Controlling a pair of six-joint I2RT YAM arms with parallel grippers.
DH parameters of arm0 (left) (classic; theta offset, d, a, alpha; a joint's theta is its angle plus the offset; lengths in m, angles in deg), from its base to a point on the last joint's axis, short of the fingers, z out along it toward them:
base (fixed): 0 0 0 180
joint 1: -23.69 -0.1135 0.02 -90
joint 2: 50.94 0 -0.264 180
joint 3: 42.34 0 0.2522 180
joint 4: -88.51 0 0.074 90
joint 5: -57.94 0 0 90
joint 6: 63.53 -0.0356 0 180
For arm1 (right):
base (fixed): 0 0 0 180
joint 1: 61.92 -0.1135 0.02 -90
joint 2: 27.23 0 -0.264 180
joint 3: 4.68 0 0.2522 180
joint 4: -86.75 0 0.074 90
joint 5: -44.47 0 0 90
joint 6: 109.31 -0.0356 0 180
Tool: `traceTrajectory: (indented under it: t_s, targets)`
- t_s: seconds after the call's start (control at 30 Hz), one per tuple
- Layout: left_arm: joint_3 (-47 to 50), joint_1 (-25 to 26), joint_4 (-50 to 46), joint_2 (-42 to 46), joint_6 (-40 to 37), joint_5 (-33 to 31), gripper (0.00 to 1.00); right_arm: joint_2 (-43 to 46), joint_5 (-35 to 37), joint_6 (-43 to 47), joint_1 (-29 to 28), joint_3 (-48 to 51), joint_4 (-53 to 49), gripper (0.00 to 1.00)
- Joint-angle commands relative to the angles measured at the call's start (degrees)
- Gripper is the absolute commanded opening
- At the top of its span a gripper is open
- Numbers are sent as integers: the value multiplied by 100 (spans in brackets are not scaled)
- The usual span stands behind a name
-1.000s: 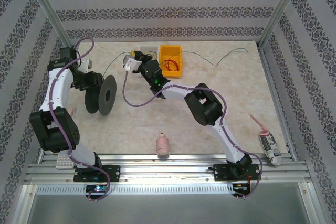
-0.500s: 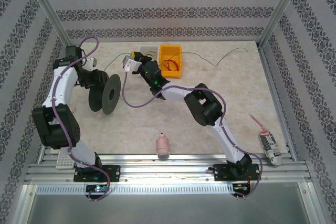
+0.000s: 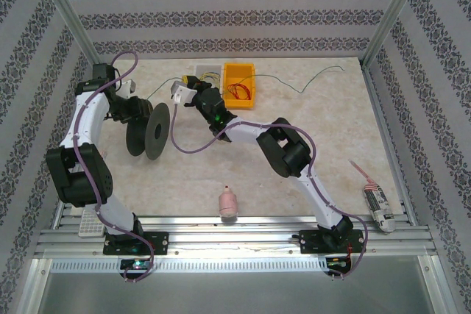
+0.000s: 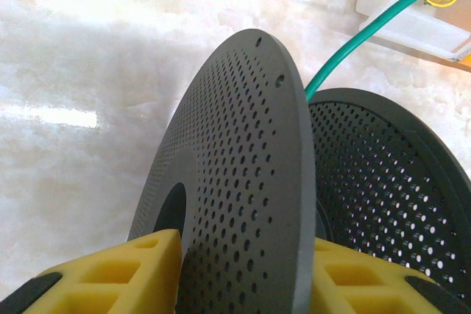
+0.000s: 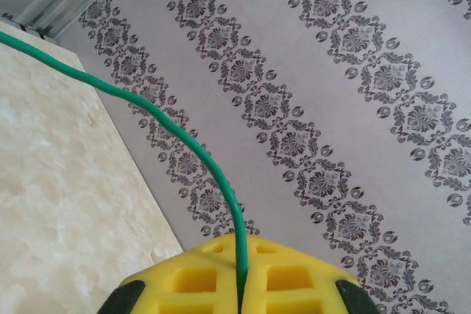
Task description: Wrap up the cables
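holds the green cable [image 5: 193, 154] pinched shut in the right gripper [image 5: 241, 288], just beyond and right of the black spool [image 4: 243, 152]. leads it down between the spool's flanges. straddles the near flange with the left gripper [image 4: 246, 262]; cannot tell whether clamped.

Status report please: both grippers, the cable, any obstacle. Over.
Left gripper astride flange of spool, grip unclear. Right gripper shut on green cable, cable leads into spool. Pink bottle lies far off that line.
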Motion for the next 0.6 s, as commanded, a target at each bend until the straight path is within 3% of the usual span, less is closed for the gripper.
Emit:
traceTrajectory:
  t_s: [0.0,0.57]
  targets:
    - [-207,63,11,-34,28,39,41,67,219,-57,116,-118,54,0]
    - [-250,63,-43,-170,35,49,34,-66,305,-204,276,-356,-61,0]
